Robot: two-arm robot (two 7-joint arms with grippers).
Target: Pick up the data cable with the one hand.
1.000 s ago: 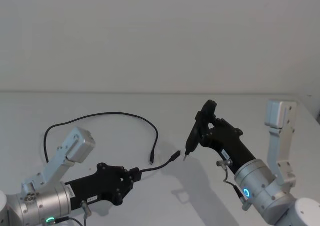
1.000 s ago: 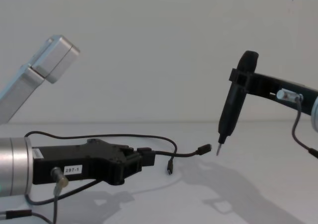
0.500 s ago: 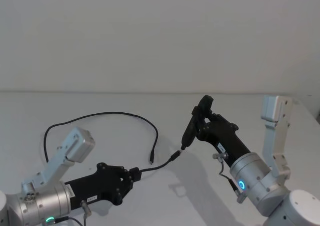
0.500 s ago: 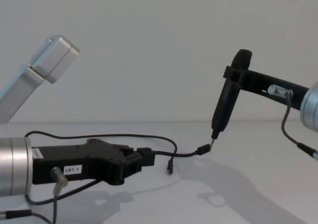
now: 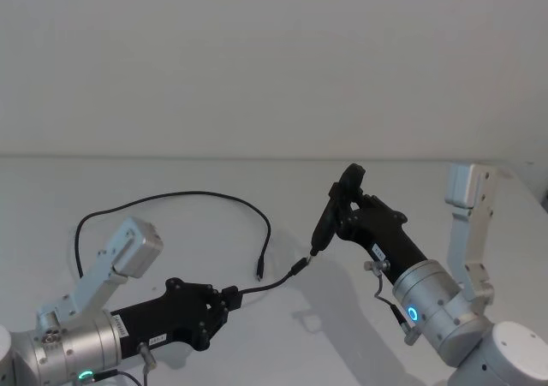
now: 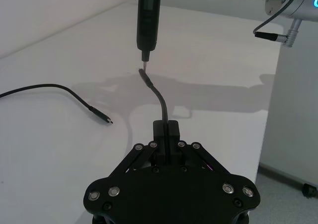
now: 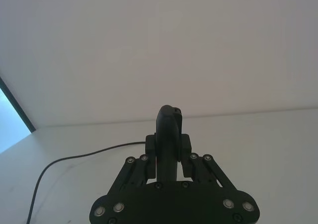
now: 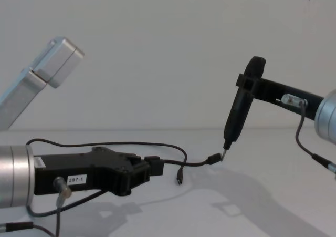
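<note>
the left black forked hand is clamping the thin, limp black data cable near its plug, the sensible hold; the right hand is gripping a black pointed tool.

Colours: mostly black parts showing against a white table.
Data cable is showing black all along; left gripper is showing black with a white "297-1" label and silver cylinder; the right gripper's black pointed tool is showing a pale tip.

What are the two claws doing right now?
Left gripper: shut on the cable.
Right gripper: shut on a black pen-like tool.
</note>
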